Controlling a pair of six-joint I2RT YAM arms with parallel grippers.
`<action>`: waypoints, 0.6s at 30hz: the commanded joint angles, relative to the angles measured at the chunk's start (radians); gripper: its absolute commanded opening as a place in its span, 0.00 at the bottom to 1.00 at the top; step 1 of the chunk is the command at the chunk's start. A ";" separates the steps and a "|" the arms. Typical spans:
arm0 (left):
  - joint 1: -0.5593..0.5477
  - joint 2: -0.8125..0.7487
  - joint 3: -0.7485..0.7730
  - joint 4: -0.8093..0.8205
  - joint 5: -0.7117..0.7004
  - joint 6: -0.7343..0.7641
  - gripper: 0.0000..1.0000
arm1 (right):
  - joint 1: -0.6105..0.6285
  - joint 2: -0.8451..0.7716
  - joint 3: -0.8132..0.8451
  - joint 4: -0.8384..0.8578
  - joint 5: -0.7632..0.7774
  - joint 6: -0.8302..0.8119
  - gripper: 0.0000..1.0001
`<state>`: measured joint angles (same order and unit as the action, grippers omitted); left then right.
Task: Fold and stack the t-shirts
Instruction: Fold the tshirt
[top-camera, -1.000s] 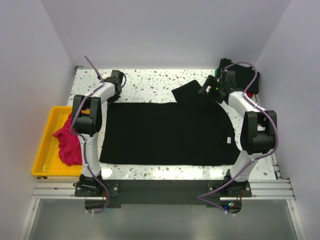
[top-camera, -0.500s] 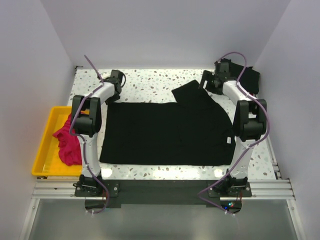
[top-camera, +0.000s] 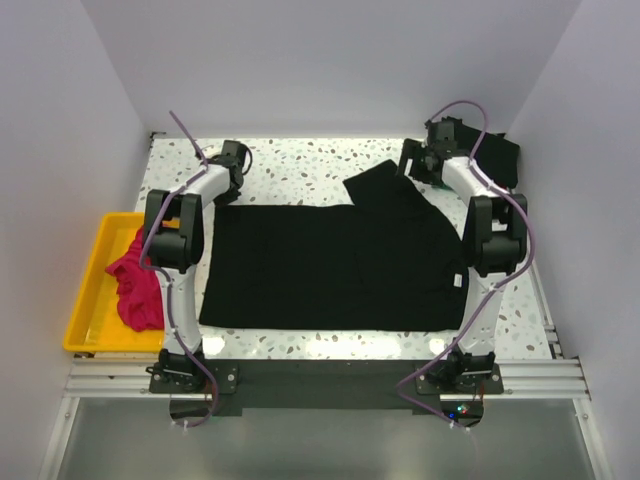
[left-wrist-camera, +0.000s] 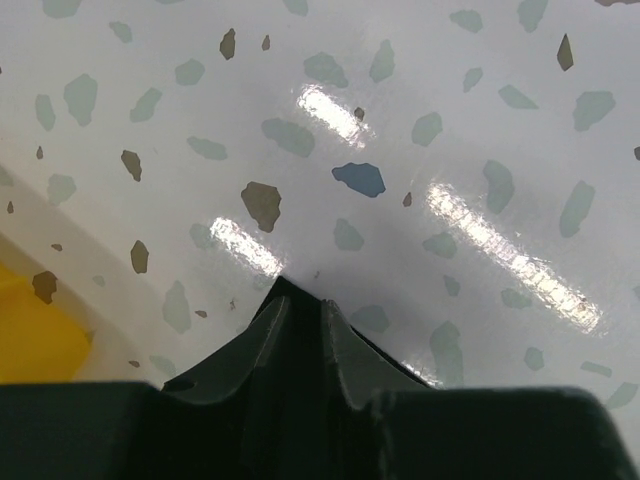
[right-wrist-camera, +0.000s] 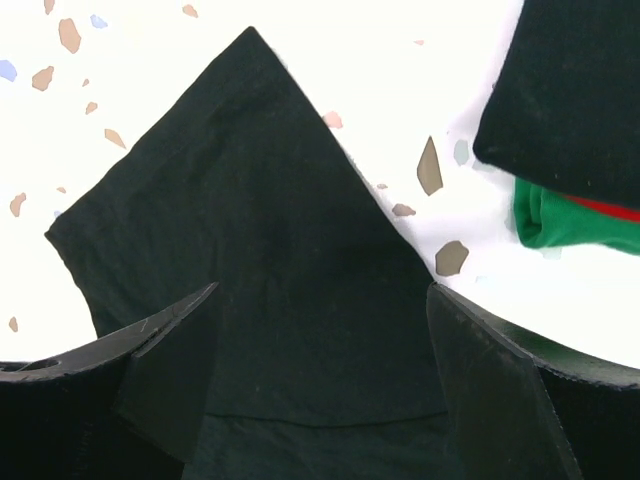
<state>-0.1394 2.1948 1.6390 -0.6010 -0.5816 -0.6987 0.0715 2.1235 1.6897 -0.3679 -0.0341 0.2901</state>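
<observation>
Left arm (top-camera: 188, 205) stretched forward, left fingers (left-wrist-camera: 262, 338) nearly closed together, right arm (top-camera: 478, 195) stretched forward, right fingers (right-wrist-camera: 170, 355) spread wide

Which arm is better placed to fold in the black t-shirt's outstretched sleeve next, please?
Right, probably: the right hand hangs open directly over the sleeve of the black t-shirt, whereas the left hand is nearly shut at another corner of the cloth.

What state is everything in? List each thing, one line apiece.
black t-shirt: spread flat, unfolded, one sleeve sticking out.
magenta t-shirt: crumpled in the yellow tray.
folded stack: black on top, green and red beneath.
left gripper: nearly shut, empty.
right gripper: open over the sleeve.
</observation>
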 joint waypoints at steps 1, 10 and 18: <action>0.003 0.019 0.024 -0.008 0.000 -0.021 0.22 | 0.005 0.029 0.068 -0.016 0.031 -0.029 0.85; 0.003 0.000 -0.024 0.021 0.017 -0.015 0.05 | 0.013 0.099 0.149 -0.055 0.065 -0.062 0.85; 0.001 -0.090 -0.033 0.033 0.009 -0.007 0.45 | 0.020 0.084 0.117 -0.028 0.051 -0.066 0.85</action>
<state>-0.1383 2.1784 1.6203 -0.5900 -0.5751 -0.6945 0.0826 2.2299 1.7950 -0.4080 0.0097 0.2436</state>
